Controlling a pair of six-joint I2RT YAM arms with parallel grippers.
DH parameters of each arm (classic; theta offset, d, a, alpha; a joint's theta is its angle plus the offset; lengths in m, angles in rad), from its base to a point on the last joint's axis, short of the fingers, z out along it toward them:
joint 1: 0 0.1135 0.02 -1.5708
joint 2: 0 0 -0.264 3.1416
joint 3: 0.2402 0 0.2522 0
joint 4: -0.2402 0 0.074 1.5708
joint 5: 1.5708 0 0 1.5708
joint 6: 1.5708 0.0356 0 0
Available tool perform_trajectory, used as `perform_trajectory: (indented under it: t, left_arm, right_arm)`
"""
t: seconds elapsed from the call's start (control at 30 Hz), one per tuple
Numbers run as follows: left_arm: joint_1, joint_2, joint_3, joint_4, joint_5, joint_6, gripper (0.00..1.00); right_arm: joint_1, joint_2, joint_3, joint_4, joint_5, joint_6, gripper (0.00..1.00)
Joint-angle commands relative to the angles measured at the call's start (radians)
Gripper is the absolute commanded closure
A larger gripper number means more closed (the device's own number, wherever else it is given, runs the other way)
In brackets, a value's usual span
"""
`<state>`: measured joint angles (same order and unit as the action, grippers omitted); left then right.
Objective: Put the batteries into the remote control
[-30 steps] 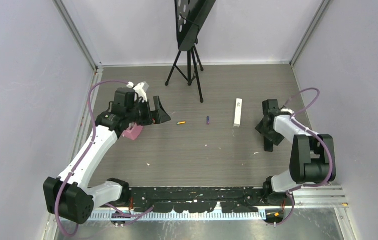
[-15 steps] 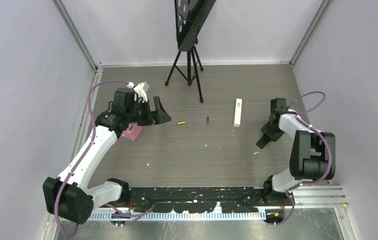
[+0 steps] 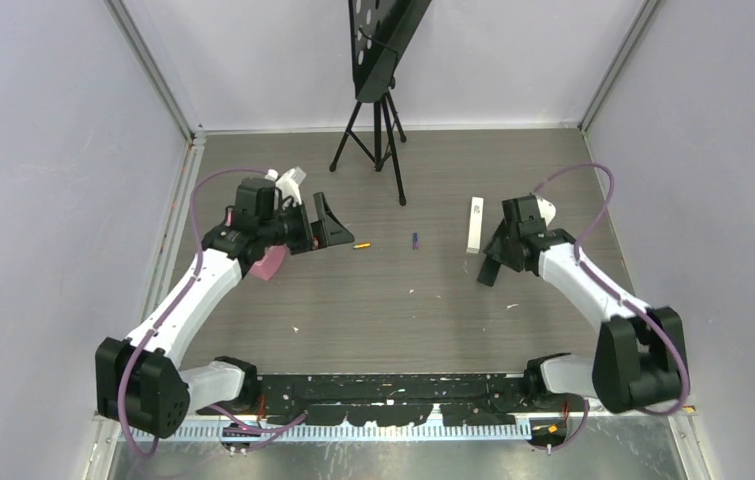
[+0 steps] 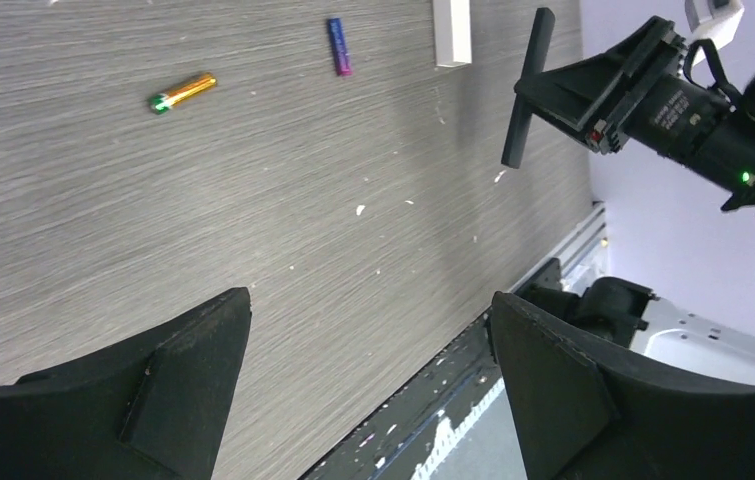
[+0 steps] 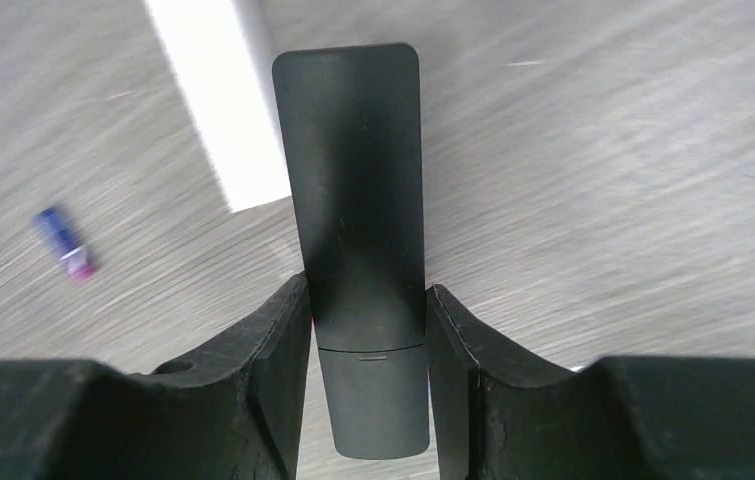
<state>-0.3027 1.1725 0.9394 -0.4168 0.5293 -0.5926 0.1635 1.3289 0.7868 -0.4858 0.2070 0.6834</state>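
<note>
An orange-yellow battery (image 3: 361,244) and a purple battery (image 3: 414,240) lie on the table between the arms. They also show in the left wrist view, the orange one (image 4: 182,92) and the purple one (image 4: 339,46). My right gripper (image 3: 503,250) is shut on a black remote control (image 3: 490,270), held above the table with its back side towards the wrist camera (image 5: 353,200). My left gripper (image 3: 323,225) is open and empty, left of the orange battery. The reddish-brown and dark batteries are out of view.
A white remote (image 3: 474,224) lies just beyond the black one, also in the right wrist view (image 5: 218,110). A pink object (image 3: 268,262) sits under the left arm. A black tripod (image 3: 381,140) stands at the back.
My right arm has swung left with the black remote, which now hangs beside the white remote. My left gripper has shifted slightly right.
</note>
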Motion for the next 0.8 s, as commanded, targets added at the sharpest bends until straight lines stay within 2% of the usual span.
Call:
perform_trajectory:
  t: [0.0,0.17,0.43,0.6,0.77]
  left_arm:
    - [0.002,0.027,-0.023,0.162,0.114,-0.084,0.08]
    - [-0.007,0.066,-0.049,0.255,0.164,-0.143,0.09]
    - [-0.089,0.151,-0.078,0.383,0.189,-0.235,0.13]
    - [-0.12,0.2,-0.087,0.407,0.175,-0.272,0.21]
    - [-0.122,0.211,-0.11,0.41,0.134,-0.331,0.33]
  right_arm:
    - [0.116,-0.134,-0.016,0.079,-0.041,0.011,0.69]
    - [0.314,-0.185,-0.044,0.205,-0.107,-0.065,0.69]
    - [0.6,-0.064,0.045,0.337,-0.185,-0.206,0.68]
    - [0.702,0.025,0.135,0.357,-0.176,-0.271,0.68]
    - [0.728,0.061,0.188,0.39,-0.191,-0.277,0.68]
